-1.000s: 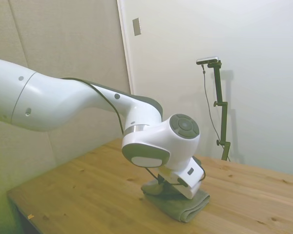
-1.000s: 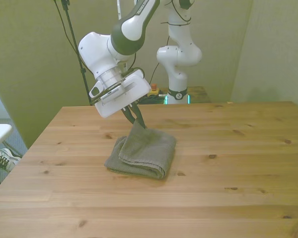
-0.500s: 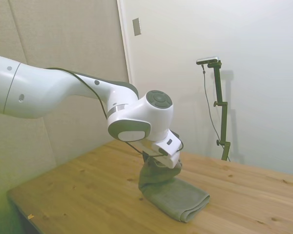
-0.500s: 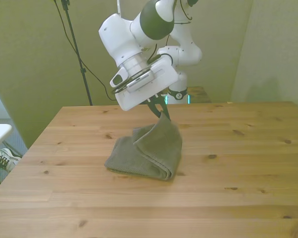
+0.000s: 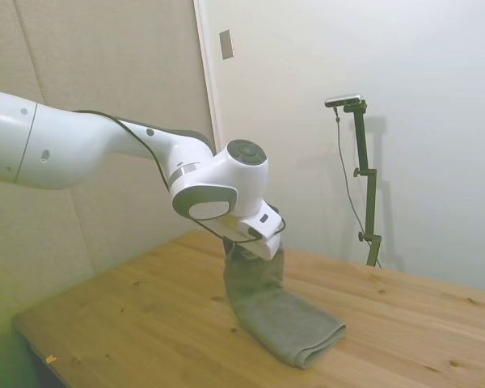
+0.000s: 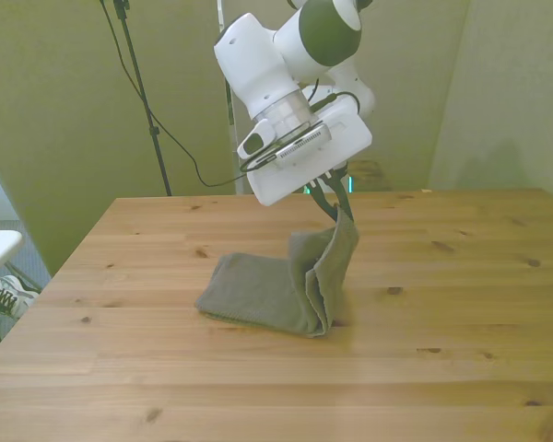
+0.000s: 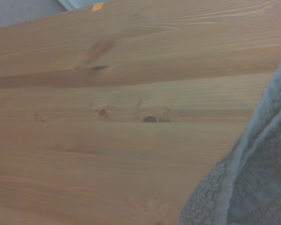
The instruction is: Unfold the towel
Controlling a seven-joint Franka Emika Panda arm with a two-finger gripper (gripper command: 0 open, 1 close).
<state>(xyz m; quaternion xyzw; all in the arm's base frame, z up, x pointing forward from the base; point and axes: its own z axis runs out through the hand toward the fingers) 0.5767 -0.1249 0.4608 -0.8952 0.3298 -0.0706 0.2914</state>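
towel edge raised, rest laid mid-desk | hand tilted above, clenched on towel corner

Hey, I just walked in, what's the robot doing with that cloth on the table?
The white arm's gripper has its jaws pinched on the top layer of the grey-green towel and holds that flap raised off the wooden table, toward the front view's right. The raised part hangs nearly upright from the jaws, while the rest of the towel lies flat on the table. The towel is only partly opened: the flap is not yet laid out flat.
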